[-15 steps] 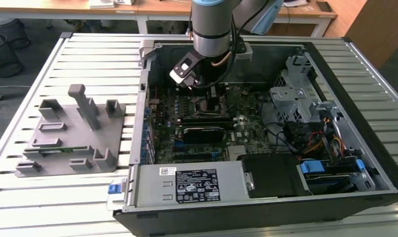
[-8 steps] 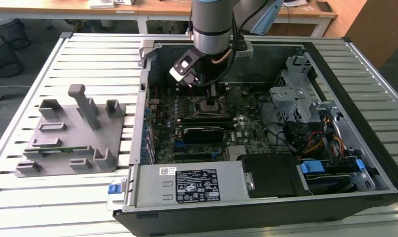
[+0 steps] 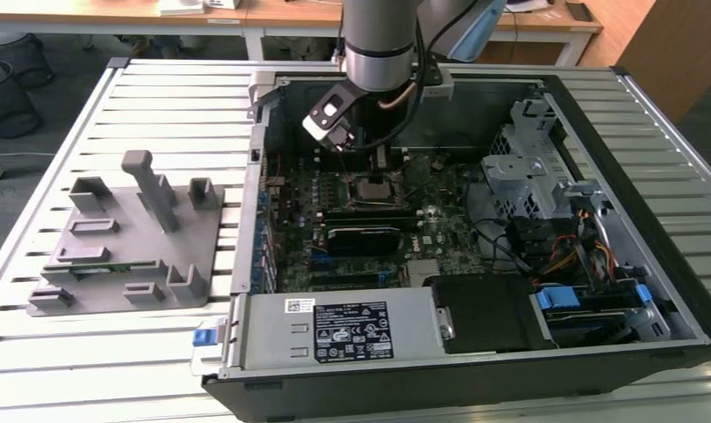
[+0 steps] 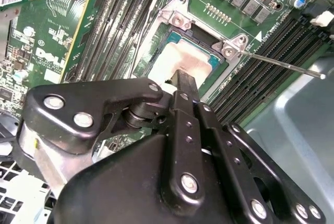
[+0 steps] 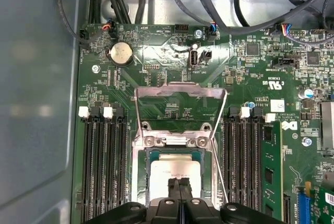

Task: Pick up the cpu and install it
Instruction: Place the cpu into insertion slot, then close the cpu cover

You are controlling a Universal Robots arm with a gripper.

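Observation:
The cpu [image 4: 177, 59], a silvery square plate smeared with pale residue, lies flat in the motherboard socket; it also shows in the first wrist view [image 5: 175, 167] and, small, in the exterior view [image 3: 375, 187]. My gripper [image 4: 186, 80] hangs straight over it inside the open computer case, its black fingers pressed together, their tips at or just above the plate's top. From the first wrist view, the gripper [image 5: 178, 183] covers the plate's near edge. The socket's metal load frame [image 5: 180, 91] stands swung open, and its thin lever rod [image 4: 282, 63] sticks out to one side.
Rows of memory slots [image 5: 104, 166] flank the socket, with one module [image 5: 271, 172] seated. The case holds a power supply [image 3: 331, 326], a drive cage [image 3: 531, 167] and cable bundles [image 3: 566, 256]. On the slatted table at the exterior view's left stands a grey fixture [image 3: 132, 238].

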